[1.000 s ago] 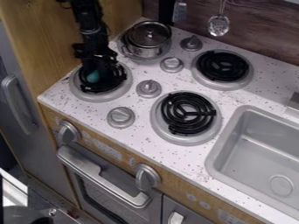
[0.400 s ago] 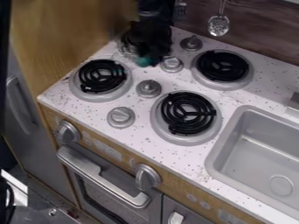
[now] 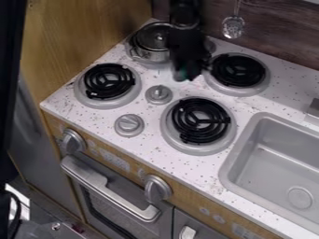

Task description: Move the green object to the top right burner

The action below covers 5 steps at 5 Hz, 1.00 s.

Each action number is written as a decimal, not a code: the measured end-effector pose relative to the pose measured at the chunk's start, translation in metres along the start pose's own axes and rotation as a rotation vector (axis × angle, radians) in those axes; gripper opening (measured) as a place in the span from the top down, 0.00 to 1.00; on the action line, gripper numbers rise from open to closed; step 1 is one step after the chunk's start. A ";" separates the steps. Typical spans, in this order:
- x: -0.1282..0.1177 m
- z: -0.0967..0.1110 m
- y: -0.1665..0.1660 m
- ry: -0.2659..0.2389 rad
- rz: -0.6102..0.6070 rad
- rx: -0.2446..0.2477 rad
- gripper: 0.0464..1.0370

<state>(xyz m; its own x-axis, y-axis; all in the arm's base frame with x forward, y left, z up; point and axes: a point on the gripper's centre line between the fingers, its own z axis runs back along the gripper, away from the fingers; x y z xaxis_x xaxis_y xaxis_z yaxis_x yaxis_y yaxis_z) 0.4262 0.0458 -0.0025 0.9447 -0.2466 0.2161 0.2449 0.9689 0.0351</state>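
Observation:
The black gripper [image 3: 188, 72] hangs from the top edge over the stovetop, just left of the top right burner [image 3: 238, 70] and right of the pot. A small part of the green object [image 3: 180, 75] shows at the gripper's lower end, held there and mostly covered by the gripper. It appears raised above the white counter. The top right burner has a black coil in a grey ring, with nothing on it.
A lidded metal pot [image 3: 150, 44] stands on the upper left burner, close to the arm. Lower left [image 3: 107, 84] and lower right [image 3: 199, 122] burners, knobs [image 3: 159, 94] and a grey sink [image 3: 274, 163] surround. A slotted spoon [image 3: 233, 27] hangs behind.
The gripper has travelled right from the lower left burner, passing in front of the pot, with the green object carried along. The lower left burner is uncovered now.

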 end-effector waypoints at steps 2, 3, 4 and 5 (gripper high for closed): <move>0.034 -0.030 -0.025 -0.143 -0.070 -0.012 0.59; 0.055 -0.039 -0.027 -0.166 -0.114 -0.003 0.59; 0.079 -0.044 -0.033 -0.210 -0.150 0.000 0.59; 0.090 -0.051 -0.030 -0.231 -0.152 0.003 0.59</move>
<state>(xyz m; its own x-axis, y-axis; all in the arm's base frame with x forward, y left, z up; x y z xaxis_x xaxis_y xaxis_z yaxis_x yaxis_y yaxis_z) 0.5149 -0.0067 -0.0338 0.8223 -0.3784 0.4251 0.3791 0.9213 0.0868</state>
